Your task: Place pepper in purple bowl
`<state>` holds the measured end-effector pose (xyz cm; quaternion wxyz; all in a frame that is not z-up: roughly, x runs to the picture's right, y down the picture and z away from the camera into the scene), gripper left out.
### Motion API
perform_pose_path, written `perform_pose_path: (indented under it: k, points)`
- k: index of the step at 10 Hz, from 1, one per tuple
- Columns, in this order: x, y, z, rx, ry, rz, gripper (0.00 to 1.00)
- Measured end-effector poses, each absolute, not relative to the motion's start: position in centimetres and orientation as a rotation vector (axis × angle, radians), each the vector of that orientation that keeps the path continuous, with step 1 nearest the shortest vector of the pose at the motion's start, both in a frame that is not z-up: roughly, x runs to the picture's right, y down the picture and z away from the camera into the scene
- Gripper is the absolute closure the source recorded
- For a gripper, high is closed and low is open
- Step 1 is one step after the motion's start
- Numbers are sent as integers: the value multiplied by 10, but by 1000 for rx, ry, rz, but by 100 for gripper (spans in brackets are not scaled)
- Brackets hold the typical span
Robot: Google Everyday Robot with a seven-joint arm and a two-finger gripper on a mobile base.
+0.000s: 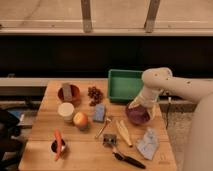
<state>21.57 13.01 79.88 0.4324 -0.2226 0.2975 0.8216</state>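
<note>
The gripper [140, 104] is held just above the purple bowl [138, 116] (jaws spread, nothing clasped), the pepper [58, 143] being seen well apart.

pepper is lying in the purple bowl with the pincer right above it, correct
Not quite. The pepper lies across the small dark cup at the front left of the table, far from the purple bowl. The pincer does hover right above that bowl, as the camera view shows.
</note>
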Motion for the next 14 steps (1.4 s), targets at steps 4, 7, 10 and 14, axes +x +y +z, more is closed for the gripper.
perform_pose_path:
  k: [4,7,10,14]
  points:
    - [216,130,799,-555,741,2048,20]
    - [216,130,799,-555,741,2048,20]
    - [216,130,799,-555,741,2048,20]
    - [216,131,797,-540,738,2032,20]
